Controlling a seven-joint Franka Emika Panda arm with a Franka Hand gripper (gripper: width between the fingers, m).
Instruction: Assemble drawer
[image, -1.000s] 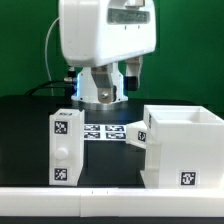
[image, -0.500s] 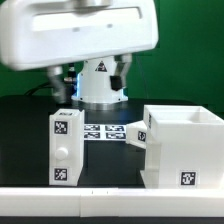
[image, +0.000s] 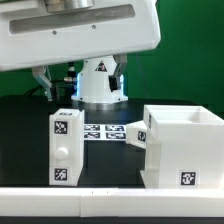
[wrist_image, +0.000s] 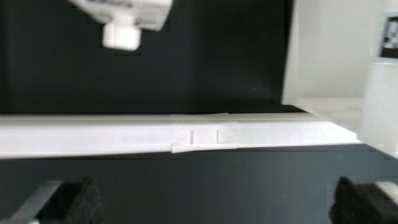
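The large white box casing (image: 185, 148) stands at the exterior view's right, open side up, with tags on its faces. A small knobbed tray (image: 63, 148) stands on end at the left. Another tagged white piece (image: 136, 133) leans against the casing's left side. My arm's white housing (image: 80, 35) fills most of the top of the exterior view, and the fingers show below it. In the wrist view my gripper (wrist_image: 219, 205) is wide open and empty, high above the dark table. The knobbed tray (wrist_image: 125, 20) and the casing's edge (wrist_image: 379, 85) lie far from it.
The marker board (image: 105, 131) lies flat on the black table between the tray and the casing. A white rail (image: 100, 205) runs along the table's front edge, and it crosses the wrist view (wrist_image: 178, 133) too.
The arm has turned and moved a little to the left, so its housing now fills most of the top of the exterior view. The drawer parts have not moved.
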